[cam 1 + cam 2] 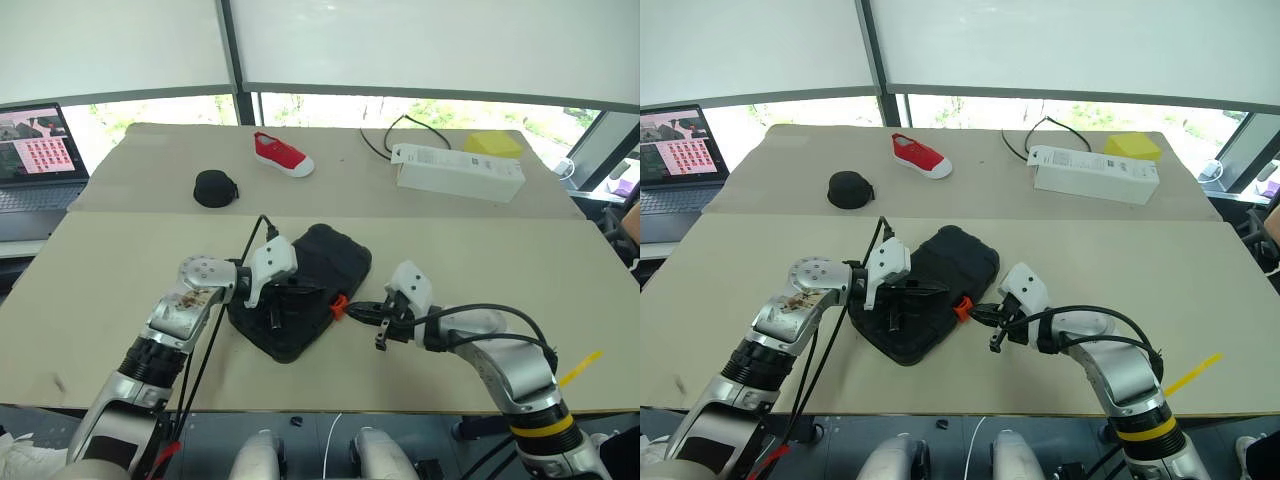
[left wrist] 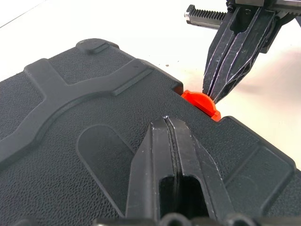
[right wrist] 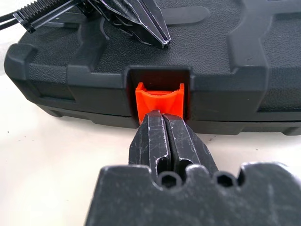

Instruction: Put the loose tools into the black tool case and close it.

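We see the case (image 1: pixel 318 268) closed at mid surface (image 1: pixel 120 260), our left claw (image 2: pixel 165 123) pinched empty on its lid, our right claw (image 3: pixel 162 117) pinched empty, tips at the orange latch (image 3: pixel 159 100)

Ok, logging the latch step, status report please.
Both grippers shut: left gripper pressing on lid of black tool case, right gripper at orange latch. Lid down. Nothing obstructing.
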Robot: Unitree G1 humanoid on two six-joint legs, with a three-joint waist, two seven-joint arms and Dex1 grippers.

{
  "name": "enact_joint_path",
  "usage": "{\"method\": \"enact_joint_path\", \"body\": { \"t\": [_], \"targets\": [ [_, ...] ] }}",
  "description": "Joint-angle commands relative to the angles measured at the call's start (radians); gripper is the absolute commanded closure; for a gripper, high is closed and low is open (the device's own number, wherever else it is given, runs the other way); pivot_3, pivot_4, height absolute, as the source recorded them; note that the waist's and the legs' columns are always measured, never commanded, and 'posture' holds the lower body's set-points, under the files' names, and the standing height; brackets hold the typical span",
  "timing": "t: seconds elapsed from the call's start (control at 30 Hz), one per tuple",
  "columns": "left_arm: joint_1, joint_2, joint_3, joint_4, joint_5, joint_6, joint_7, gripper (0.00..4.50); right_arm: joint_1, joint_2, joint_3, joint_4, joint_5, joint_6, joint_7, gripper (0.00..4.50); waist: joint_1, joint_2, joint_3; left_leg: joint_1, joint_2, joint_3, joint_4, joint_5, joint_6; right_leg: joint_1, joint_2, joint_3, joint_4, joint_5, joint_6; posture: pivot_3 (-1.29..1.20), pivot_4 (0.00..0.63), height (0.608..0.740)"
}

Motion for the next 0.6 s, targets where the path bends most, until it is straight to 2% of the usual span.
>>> {"method": "enact_joint_path", "body": {
  "t": [0.03, 0.6],
  "targets": [
    [0.094, 0.009, -0.112, 0.088, 0.068, 0.076, -0.015, 4.5, -0.025, 0.012, 0.016, -0.034, 0.021, 0.01, -0.006, 4.49, 0.0, 0.0, 0.0, 0.0, 0.0, 0.0, 0.0, 0.0, 0.0, 0.0, 0.0, 0.0, 0.0, 0.0, 0.0, 0.0, 0.15, 0.74],
    [0.088, 0.007, -0.113, 0.094, 0.07, 0.078, -0.012, 4.5, -0.095, 0.055, 0.051, 0.06, -0.008, 0.012, -0.042, 4.49, -0.005, -0.002, -0.004, 0.006, 0.001, 0.0, -0.002, 0.0, 0.0, 0.002, 0.001, 0.001, 0.0, 0.0, -0.001, 0.0, 0.15, 0.74]
  ]
}}
